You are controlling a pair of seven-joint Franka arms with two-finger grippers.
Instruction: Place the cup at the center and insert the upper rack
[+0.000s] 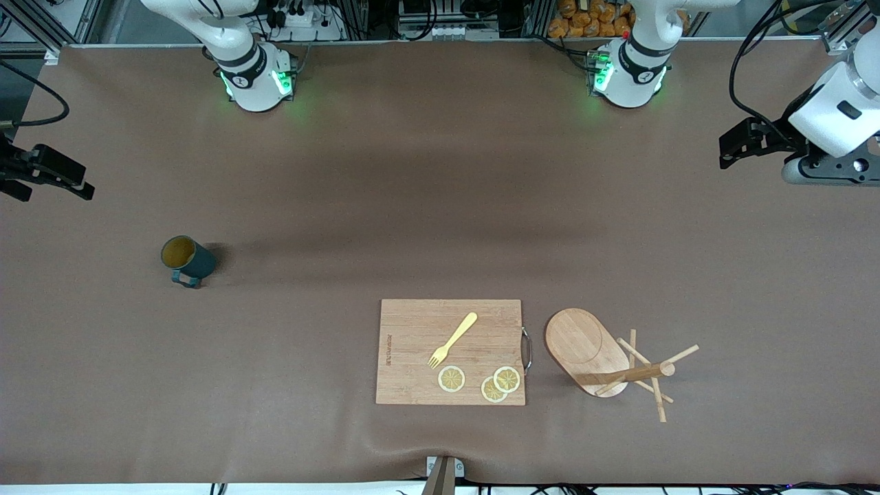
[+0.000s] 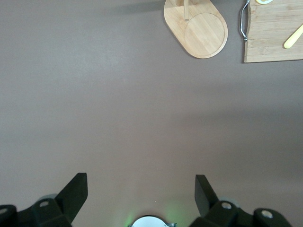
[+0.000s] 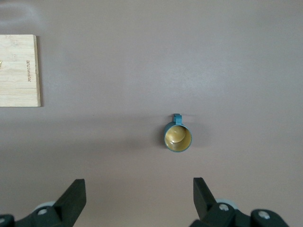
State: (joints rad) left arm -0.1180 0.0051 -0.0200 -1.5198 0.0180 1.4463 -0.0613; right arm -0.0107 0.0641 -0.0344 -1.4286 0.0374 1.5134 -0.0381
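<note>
The cup (image 1: 188,260) stood upright on the brown bench (image 1: 440,206), toward the right arm's end. Its yellow inside faced up and its handle pointed toward the front camera. Nothing touched it. In the right wrist view the cup (image 3: 178,137) sat alone on the bare bench.

The rack (image 1: 608,361) stood upright near the left arm's end. Its oval base (image 1: 584,347) was beside the board (image 1: 450,352), close to the board's metal handle (image 1: 526,350) but not touching it. The post (image 1: 632,375) stood straight up from the base, and thin pegs (image 1: 653,385) stuck out from the post.

The board lay flat near the middle of the bench, nearer the front camera than the cup. A yellow fork (image 1: 452,339) lay on it. Three lemon slices (image 1: 489,383) also lay on it, nearer the front camera than the fork. Two of the slices overlapped.

The left hand (image 1: 746,144) hung in the air over bare bench at the left arm's end. Its fingers (image 2: 73,194) were spread wide and held nothing. In the left wrist view the base (image 2: 196,28) and a corner of the board (image 2: 274,33) showed well away from it.

The right hand (image 1: 48,175) hung over bare bench at the right arm's end. Its fingers (image 3: 73,196) were spread wide too, and it held nothing. Both arms waited.
</note>
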